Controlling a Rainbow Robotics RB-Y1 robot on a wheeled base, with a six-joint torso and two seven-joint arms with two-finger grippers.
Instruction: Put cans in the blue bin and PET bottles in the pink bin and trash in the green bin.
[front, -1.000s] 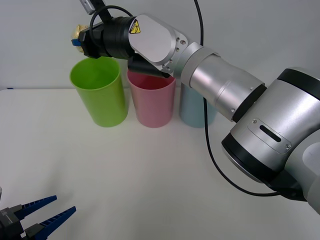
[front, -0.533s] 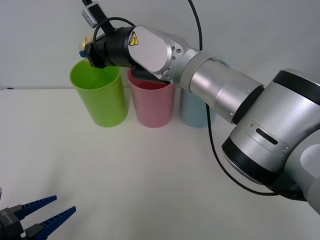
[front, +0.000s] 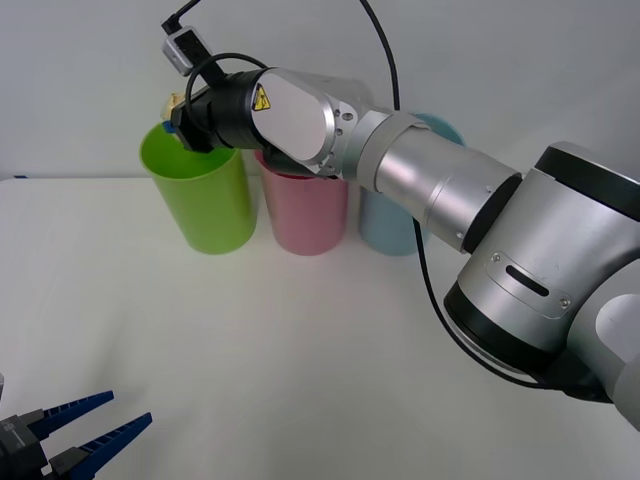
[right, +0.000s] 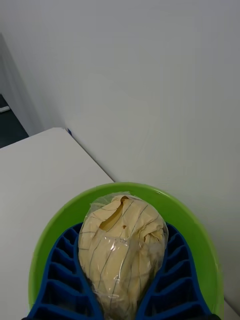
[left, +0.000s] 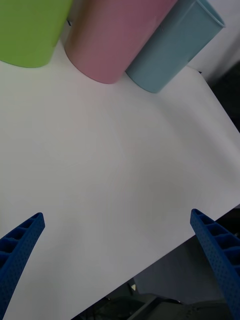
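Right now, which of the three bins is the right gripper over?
The green bin, leftmost in the row. The right gripper holds the trash above its mouth; the pink bin and blue bin sit beside it under the arm.

Bright, even light; soft shadows under the bins; all views sharp.

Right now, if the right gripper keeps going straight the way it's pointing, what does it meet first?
Probably the white wall: the right gripper, shut on the trash, points across the green bin's open mouth, so it would likely meet the wall beyond. Depth is unclear.
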